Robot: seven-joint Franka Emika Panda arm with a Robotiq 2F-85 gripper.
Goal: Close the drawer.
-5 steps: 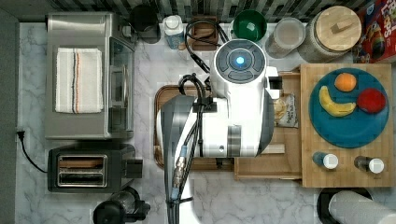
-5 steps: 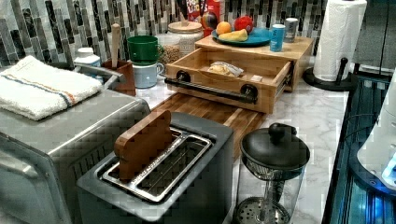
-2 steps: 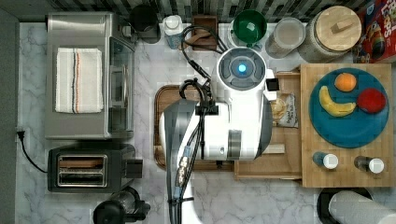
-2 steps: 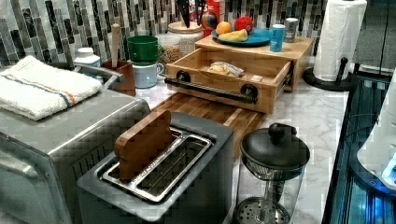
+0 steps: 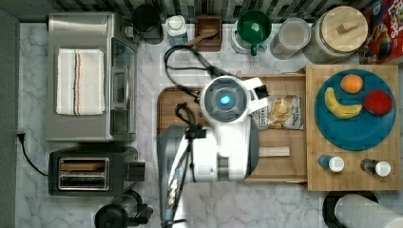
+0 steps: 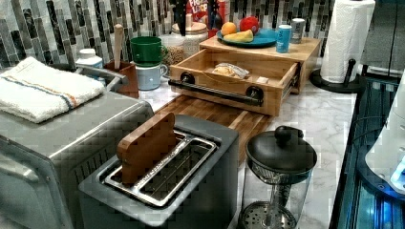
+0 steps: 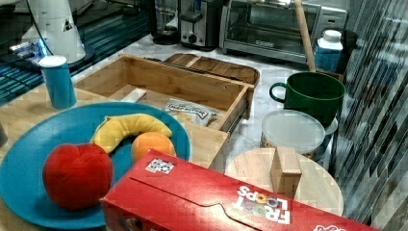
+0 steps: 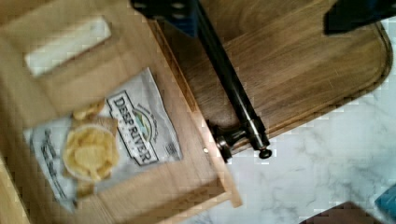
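The drawer stands pulled open from under the wooden slab top, toward the top view's left. It is a light wooden box with a dark bar handle across its front. A chips bag and a small pale strip lie inside. The arm's wrist hangs over the drawer's front edge. In the wrist view my gripper is open above the handle, its dark fingers wide apart and touching nothing.
A dark brown cutting board lies on the marble counter right in front of the drawer. A toaster, a toaster oven and a French press stand beyond it. Mugs and jars line the back wall.
The arm has swung toward the top view's lower left, from above the drawer's far corner to above its front edge. The drawer has not moved.
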